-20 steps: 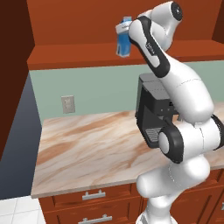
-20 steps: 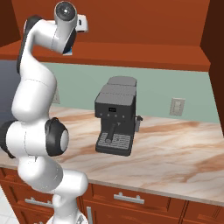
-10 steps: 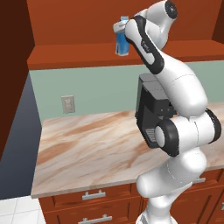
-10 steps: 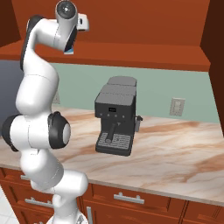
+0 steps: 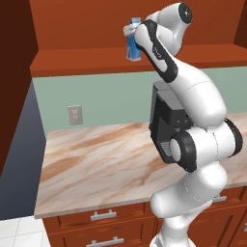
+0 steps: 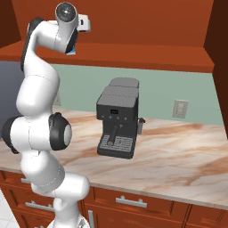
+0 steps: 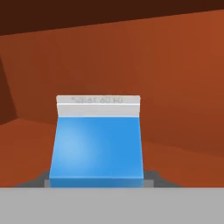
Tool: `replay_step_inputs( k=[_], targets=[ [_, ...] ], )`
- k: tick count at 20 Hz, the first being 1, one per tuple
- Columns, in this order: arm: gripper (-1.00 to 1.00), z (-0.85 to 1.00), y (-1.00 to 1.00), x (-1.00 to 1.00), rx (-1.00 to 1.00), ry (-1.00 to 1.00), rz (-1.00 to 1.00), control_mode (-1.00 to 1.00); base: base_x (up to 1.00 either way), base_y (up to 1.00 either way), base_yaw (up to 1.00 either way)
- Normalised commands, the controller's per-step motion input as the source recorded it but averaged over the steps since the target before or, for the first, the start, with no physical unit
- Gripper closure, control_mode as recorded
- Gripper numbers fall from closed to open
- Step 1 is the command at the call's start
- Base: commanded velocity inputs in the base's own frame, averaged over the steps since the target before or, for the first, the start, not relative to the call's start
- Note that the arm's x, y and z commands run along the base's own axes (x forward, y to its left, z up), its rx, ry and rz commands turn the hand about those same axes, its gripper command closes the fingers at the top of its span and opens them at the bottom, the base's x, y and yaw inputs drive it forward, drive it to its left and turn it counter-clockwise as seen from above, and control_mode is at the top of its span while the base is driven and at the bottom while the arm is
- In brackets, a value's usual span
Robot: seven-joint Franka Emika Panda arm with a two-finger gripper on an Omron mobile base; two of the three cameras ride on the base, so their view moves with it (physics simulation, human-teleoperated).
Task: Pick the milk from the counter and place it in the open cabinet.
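The milk (image 5: 133,42), a small blue carton with a pale top, hangs upright at the front of the open cabinet (image 5: 91,63), just above its thick bottom shelf. My gripper (image 5: 131,33) is shut on it from the right and above. Seen from the right base, a strip of the milk (image 6: 72,47) peeks out beside the hand, in front of the open cabinet (image 6: 156,57). Through the hand camera the milk (image 7: 97,144) sits between my gripper (image 7: 97,179) tips, with the open cabinet's back panel (image 7: 175,78) behind it. The counter is out of view.
A black coffee machine (image 6: 116,121) stands on a marbled worktop (image 5: 96,164) over silver-handled drawers (image 5: 103,215), below the cabinet. A wall outlet (image 5: 74,115) is on the green backsplash. A dark red side wall (image 5: 17,72) closes the left.
The milk and the hand have stayed almost in place at the cabinet front. The arm's lower links have swung a little.
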Motion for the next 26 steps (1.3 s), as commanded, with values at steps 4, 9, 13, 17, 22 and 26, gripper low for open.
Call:
replay_step_inputs(
  k=[4, 9, 13, 17, 22, 26],
  targets=[
    [1.00, -0.17, 0.03, 0.27, 0.01, -0.09, -0.02, -1.00, 0.00, 0.00, 0.00],
    [1.00, -0.16, 0.02, 0.31, 0.00, -0.03, -0.03, -1.00, 0.00, 0.00, 0.00],
    [1.00, -0.11, 0.05, 0.40, 0.00, 0.00, -0.03, -1.00, 0.00, 0.00, 0.00],
    [1.00, -0.12, 0.03, 0.38, 0.00, 0.00, -0.03, -1.00, 0.00, 0.00, 0.00],
    [1.00, -0.16, 0.00, 0.13, 0.01, 0.00, -0.02, -1.00, 0.00, 0.00, 0.00],
    [1.00, -0.22, 0.00, 0.00, 0.03, 0.00, -0.01, -1.00, 0.00, 0.00, 0.00]
  ],
)
